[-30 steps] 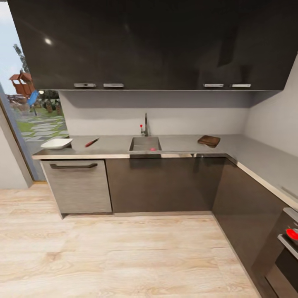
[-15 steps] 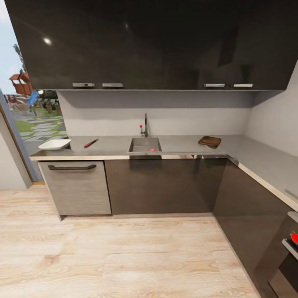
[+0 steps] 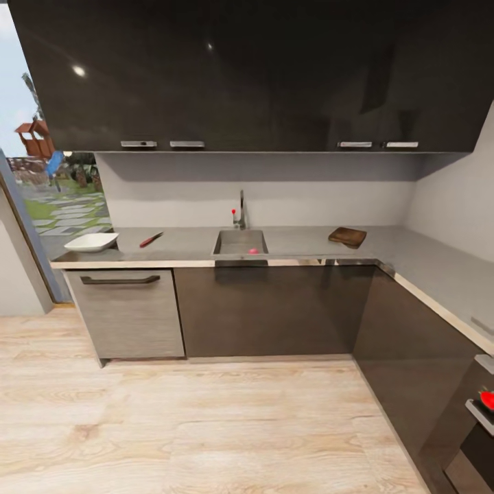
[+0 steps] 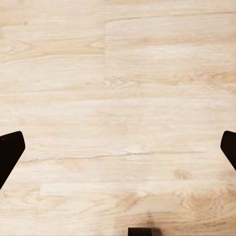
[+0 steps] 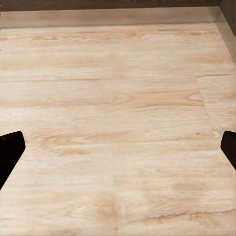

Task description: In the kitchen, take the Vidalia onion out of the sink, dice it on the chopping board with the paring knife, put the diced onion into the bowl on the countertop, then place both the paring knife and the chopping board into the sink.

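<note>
Since half a second ago my head view has tipped slightly, so the whole kitchen sits a little lower in it; nothing on the countertop [image 3: 302,241] has shifted. From where I steer, the sink [image 3: 239,241] lies straight ahead at the far side of the floor, with the Vidalia onion [image 3: 253,251] resting in the basin against its near wall. Well to the left, the paring knife [image 3: 151,239] lies on the slab, and the bowl [image 3: 91,241] stands further left, near the counter's end. Off to the right of the sink the chopping board [image 3: 347,237] lies flat. My left gripper [image 4: 118,147] hangs released, fingers spread wide over bare wood floor [image 3: 206,425]; my right gripper [image 5: 118,147] is likewise released above the planks.
</note>
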